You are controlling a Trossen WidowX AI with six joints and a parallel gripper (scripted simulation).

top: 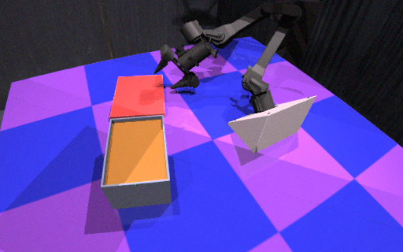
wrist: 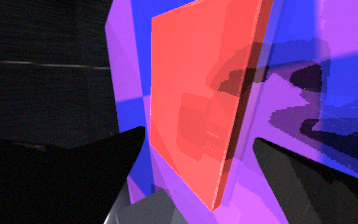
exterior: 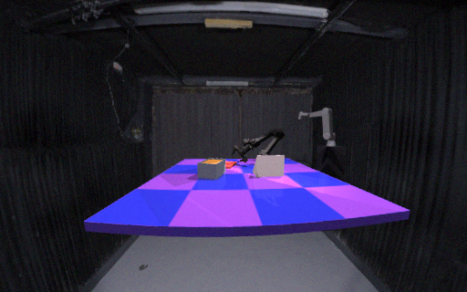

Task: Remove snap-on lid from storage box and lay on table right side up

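Observation:
The storage box [top: 141, 197] [exterior: 210, 172] is grey, open at the top and orange inside; part of it shows at the bottom of the wrist view [wrist: 152, 211]. The red lid [top: 135, 94] [exterior: 231, 164] [wrist: 190, 65] is off the box. It lies on the table just behind the box's far side and looks flat, smooth face up. Whether its near edge touches the box cannot be told. My gripper [top: 164, 80] [wrist: 198, 137] is open and empty, with its fingertips wide apart near the lid's far right corner. In the wrist view the lid shows between and beyond the fingers.
A white angled panel [top: 282, 122] [exterior: 271, 165] stands to the right of the box, in front of the arm's base. The blue and purple checkered table [top: 312, 201] [exterior: 212, 207] has its far edge behind the lid and gripper.

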